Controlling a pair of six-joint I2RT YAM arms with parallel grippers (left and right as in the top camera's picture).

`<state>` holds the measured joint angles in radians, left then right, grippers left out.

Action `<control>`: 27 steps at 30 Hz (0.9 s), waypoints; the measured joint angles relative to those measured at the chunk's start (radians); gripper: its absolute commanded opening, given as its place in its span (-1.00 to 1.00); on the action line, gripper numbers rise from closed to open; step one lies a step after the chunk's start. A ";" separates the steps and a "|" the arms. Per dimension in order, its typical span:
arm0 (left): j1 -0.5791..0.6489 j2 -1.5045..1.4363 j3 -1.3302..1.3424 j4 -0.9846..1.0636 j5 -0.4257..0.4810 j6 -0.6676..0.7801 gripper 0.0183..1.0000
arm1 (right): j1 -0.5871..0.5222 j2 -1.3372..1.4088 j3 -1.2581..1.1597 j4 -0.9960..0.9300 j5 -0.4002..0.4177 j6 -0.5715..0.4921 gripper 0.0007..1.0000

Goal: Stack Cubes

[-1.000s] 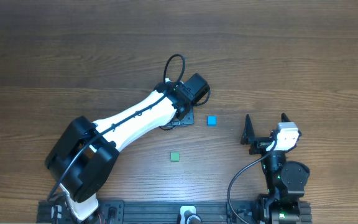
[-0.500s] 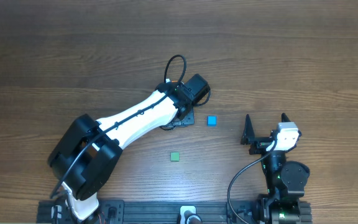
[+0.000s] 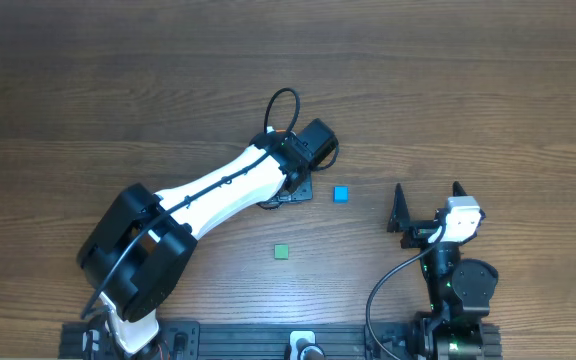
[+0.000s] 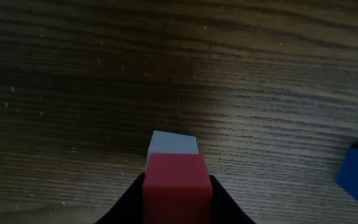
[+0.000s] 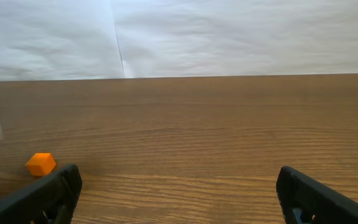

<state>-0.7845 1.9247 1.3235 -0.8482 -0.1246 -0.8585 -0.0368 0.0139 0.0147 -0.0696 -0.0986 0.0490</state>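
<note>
Hardly anything has moved: vs 1.0 s ago the L arm's shoulder housing sits a touch further right in the top view. Since 0.5 s ago nothing has shifted, and the cubes and R gripper are where they were.

L gripper (image 4: 176, 200) is closed to one cube's width on the red cube (image 4: 176, 186), w/ black fingers (image 4: 129, 208) pressed on two opposite sides. In the L wrist view the red cube takes up the gap btw the fingers and overlaps a grey cube (image 4: 173, 143) just beyond it. Can't tell whether red rests on grey or hangs just over it. In the top view the L gripper is just left of the blue cube (image 3: 341, 193), not touching. In the wrist view the blue cube lies apart from the red/grey pair, w/ bare table (image 3: 468, 80) btw them.

Green cube (image 3: 282, 252) lies left of the blue cube and nearer the arm bases, well apart from both grippers.

R gripper (image 3: 427, 190) is right of the blue cube, fingers spread wide w/ nothing btw them. Orange cube (image 5: 41, 163) shows far off on the table in the R wrist view; its place rel. to the blue cube can't be told.
</note>
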 measured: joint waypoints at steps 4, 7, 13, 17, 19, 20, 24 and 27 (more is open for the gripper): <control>0.000 0.000 0.000 0.000 0.000 0.000 -0.71 | 0.000 0.000 0.000 0.000 0.000 0.000 0.98; 0.000 0.000 0.000 0.000 0.000 0.000 -0.69 | 0.000 0.000 0.000 0.000 0.000 0.000 0.99; 0.000 0.000 0.000 0.000 0.000 0.000 -0.64 | 0.000 0.000 0.000 0.000 0.000 -0.001 0.99; 0.000 0.000 0.000 0.000 0.000 -0.002 -0.57 | 0.000 0.000 0.000 0.000 0.000 0.000 0.99; 0.000 0.000 0.000 0.000 0.000 -0.002 -0.52 | 0.000 0.000 0.000 0.000 0.000 0.000 0.98; 0.000 0.000 0.000 0.000 0.000 -0.002 -0.52 | 0.000 0.000 0.000 0.000 0.000 -0.001 0.99; -0.003 0.000 0.000 0.000 -0.004 -0.002 -0.47 | 0.000 0.000 0.000 0.000 0.000 -0.001 0.99; -0.007 0.000 0.000 0.000 -0.008 -0.003 -0.46 | 0.000 0.000 0.000 0.000 0.000 0.000 0.99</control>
<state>-0.7914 1.9247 1.3235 -0.8482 -0.1326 -0.8612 -0.0368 0.0139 0.0147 -0.0696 -0.0986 0.0486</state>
